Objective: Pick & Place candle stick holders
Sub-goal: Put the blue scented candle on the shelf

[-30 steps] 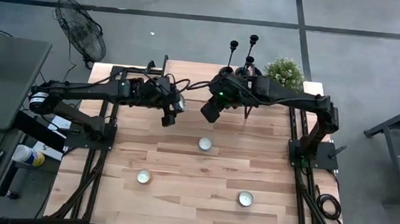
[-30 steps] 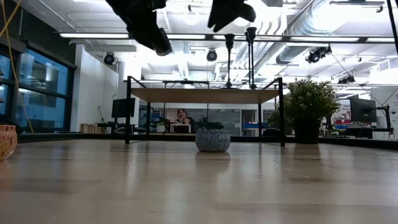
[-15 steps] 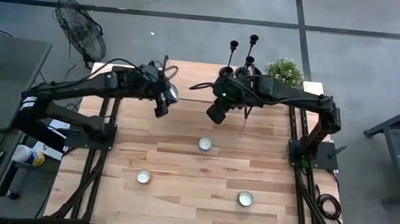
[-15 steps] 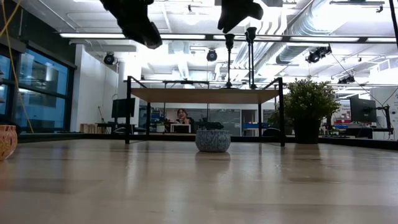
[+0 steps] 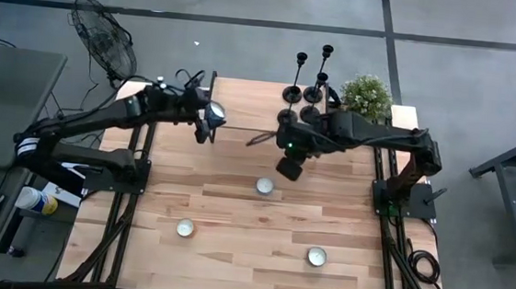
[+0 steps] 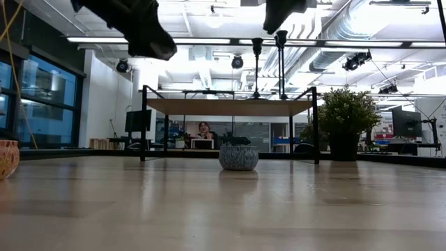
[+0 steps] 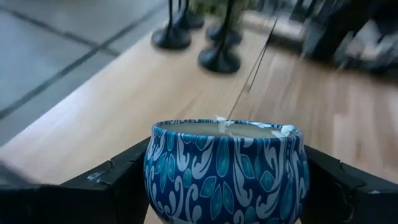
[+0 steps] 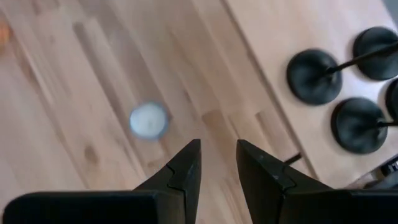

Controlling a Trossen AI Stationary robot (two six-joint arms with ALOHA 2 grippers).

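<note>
Raised shelf: candle stick holders (image 5: 303, 95) behind empty right tool (image 5: 288, 168)

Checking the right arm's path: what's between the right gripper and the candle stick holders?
Only bare wood. In the right wrist view the right gripper is empty, with plain tabletop up to the raised shelf the candle stick holders stand on.

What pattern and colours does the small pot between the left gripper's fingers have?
The pot has a blue and white leaf pattern, seen best in the left wrist view.
</note>
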